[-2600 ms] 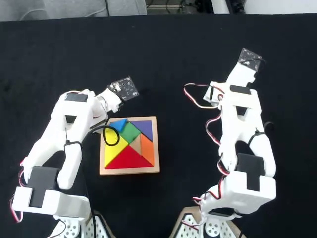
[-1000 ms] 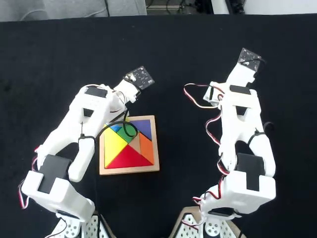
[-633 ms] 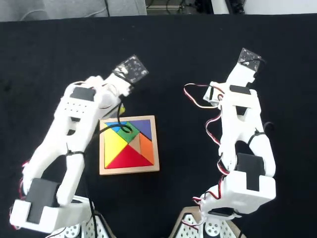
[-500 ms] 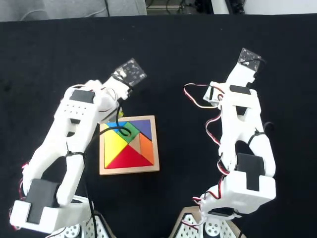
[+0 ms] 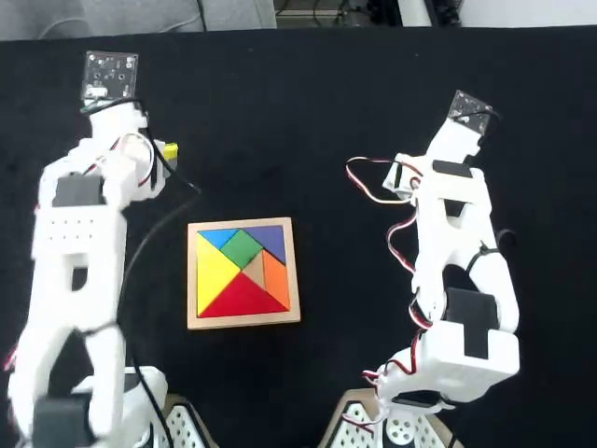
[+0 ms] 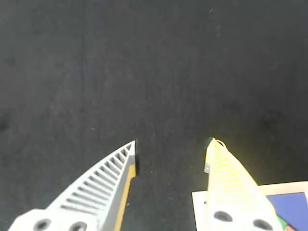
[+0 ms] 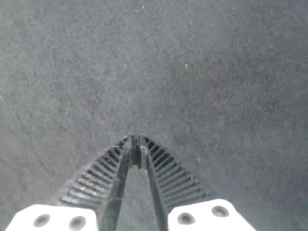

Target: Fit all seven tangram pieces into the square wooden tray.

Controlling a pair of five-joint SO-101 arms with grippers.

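Square wooden tray (image 5: pixel 242 322) lies flat on the black table (image 5: pixel 326 112), between the two arms, nearer the left one. Seven tangram pieces sit inside it, flush, filling the square:
- far side: blue triangle (image 5: pixel 216 237), green piece (image 5: pixel 243 250), purple piece (image 5: pixel 273 240)
- left: yellow triangle (image 5: pixel 214 275)
- near side: red triangle (image 5: pixel 244 301)
- right: orange piece (image 5: pixel 277 277)
- centre: small tan triangle (image 5: pixel 254 271)

Left gripper (image 6: pixel 173 143): jaws spread wide, bare cloth between the tips. It is over the table just beside a tray corner, not touching it.

Left arm (image 5: pixel 79 215) stands left of the tray.

Right gripper (image 7: pixel 137 140): jaws closed tip to tip over the cloth.

Right arm (image 5: pixel 452 205) stands well apart, right of the tray.
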